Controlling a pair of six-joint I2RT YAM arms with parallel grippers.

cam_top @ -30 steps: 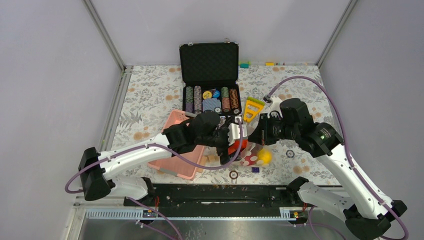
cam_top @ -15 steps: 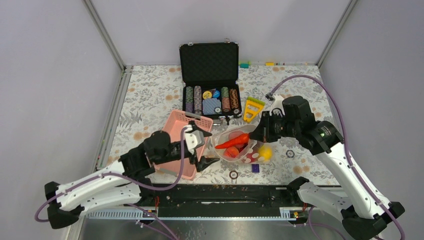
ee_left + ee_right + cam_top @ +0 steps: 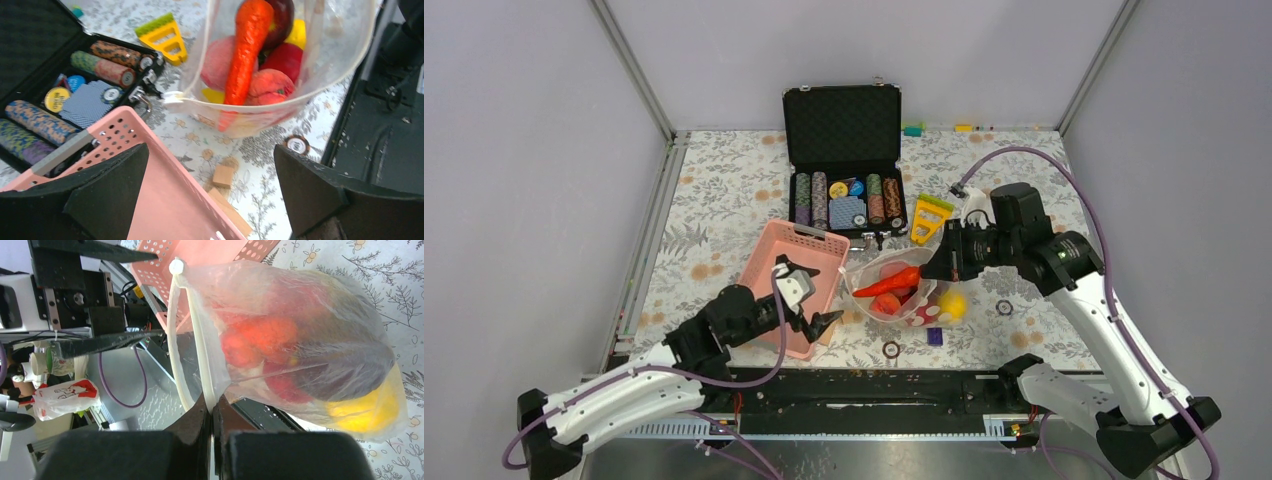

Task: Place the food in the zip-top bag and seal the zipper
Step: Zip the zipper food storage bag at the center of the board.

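Note:
The clear zip-top bag [image 3: 919, 300] stands with its mouth open, right of the pink basket. Inside lie an orange carrot [image 3: 890, 283], a peach [image 3: 270, 85], red pieces [image 3: 281, 56] and a yellow fruit [image 3: 952, 306]. My right gripper [image 3: 935, 268] is shut on the zipper strip [image 3: 197, 340] at the bag's right rim, holding it up; it also shows in the right wrist view [image 3: 211, 407]. My left gripper [image 3: 817, 322] is open and empty, near left of the bag over the basket's near corner; it also shows in the left wrist view [image 3: 210, 150].
The pink basket [image 3: 769, 270] lies left of the bag. An open black poker case [image 3: 844, 160] with chip stacks stands behind. A yellow-green scraper [image 3: 931, 217] lies beside it. Loose chips [image 3: 891, 349] and tan wooden blocks [image 3: 223, 176] lie near the bag.
My left gripper was at the bag's mouth; it has drawn back toward the near left, open. The carrot now lies in the bag. My right gripper still holds the bag's rim.

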